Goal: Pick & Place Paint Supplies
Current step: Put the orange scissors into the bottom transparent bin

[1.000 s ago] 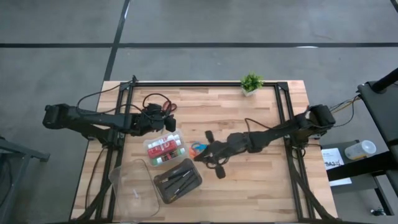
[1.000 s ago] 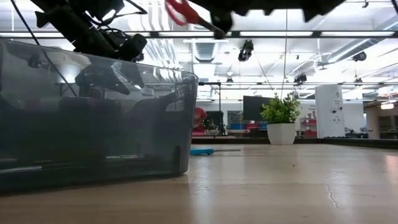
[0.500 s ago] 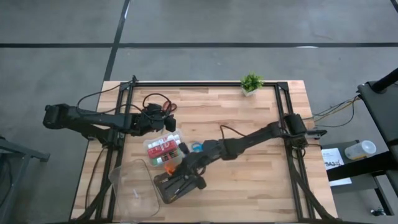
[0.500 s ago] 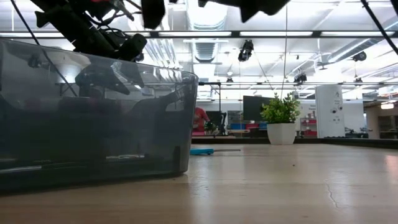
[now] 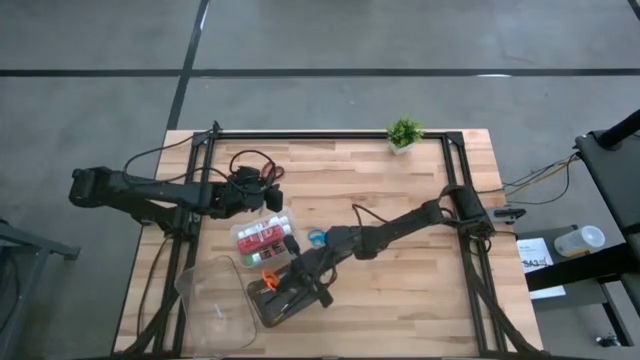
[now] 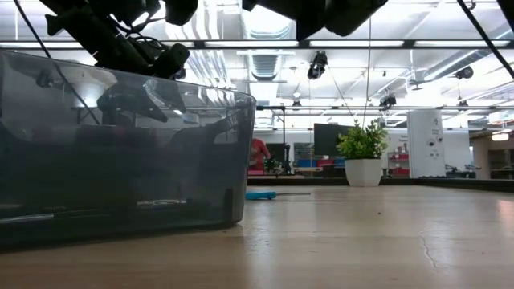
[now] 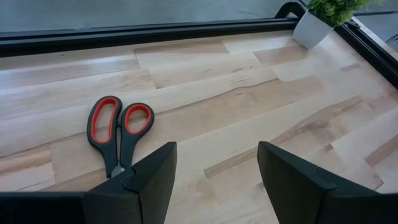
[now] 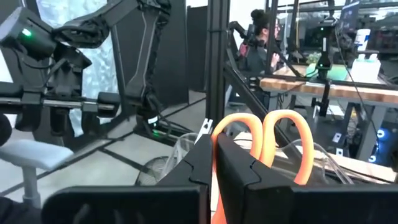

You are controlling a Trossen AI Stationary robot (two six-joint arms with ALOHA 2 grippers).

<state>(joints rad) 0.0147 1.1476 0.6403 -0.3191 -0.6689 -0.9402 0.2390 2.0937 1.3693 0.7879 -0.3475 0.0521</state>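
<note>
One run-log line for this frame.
right gripper: shut on orange scissors, over dark case | left gripper: open, above red scissors | blue scissors: on table

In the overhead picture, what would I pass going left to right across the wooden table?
Left gripper, open, over the red-handled scissors → box of paint tubes → blue scissors → potted plant. The right gripper holds orange scissors over the dark case.
</note>
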